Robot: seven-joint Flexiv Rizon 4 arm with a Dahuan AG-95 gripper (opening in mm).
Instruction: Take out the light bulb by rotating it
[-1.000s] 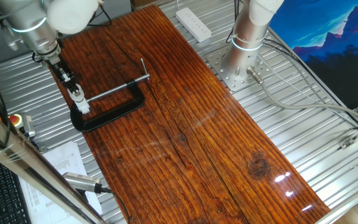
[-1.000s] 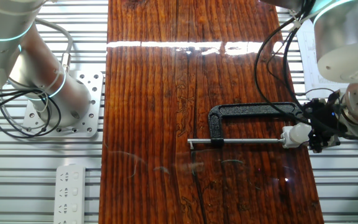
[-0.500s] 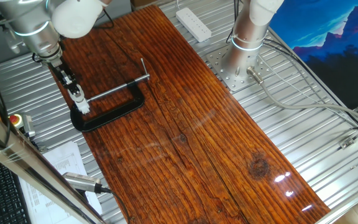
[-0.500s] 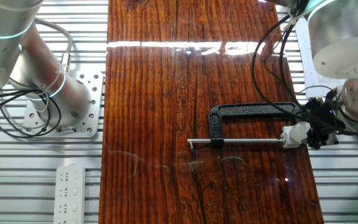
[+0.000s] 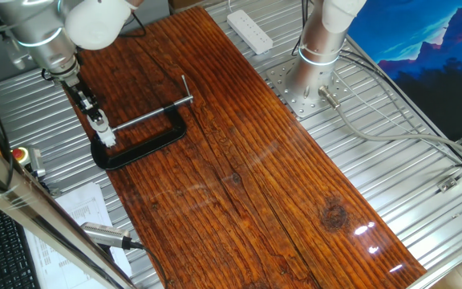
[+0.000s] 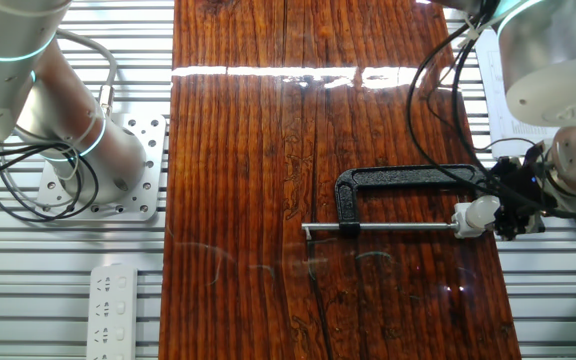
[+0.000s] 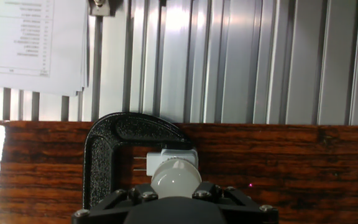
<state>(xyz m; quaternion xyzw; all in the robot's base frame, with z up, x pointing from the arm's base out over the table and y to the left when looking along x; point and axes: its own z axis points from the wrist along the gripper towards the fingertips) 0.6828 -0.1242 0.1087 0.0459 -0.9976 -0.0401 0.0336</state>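
Light is bright and even — overhead, judging by the white glare band across the wooden board (image 6: 268, 72) and small hot spots near its far corner (image 5: 365, 230). The hand view is sharp on the frosted light bulb (image 7: 175, 177) just ahead of the jaws, while the gripper (image 7: 175, 208) body below blurs — overexposed glare burns the board's left edge.

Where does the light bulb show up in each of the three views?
One fixed view: light bulb at far left, in the gripper.
Other fixed view: bulb at right edge, at the screw rod's end.
Hand view: bottom centre, before the white socket.
Shared landmark: black C-clamp.
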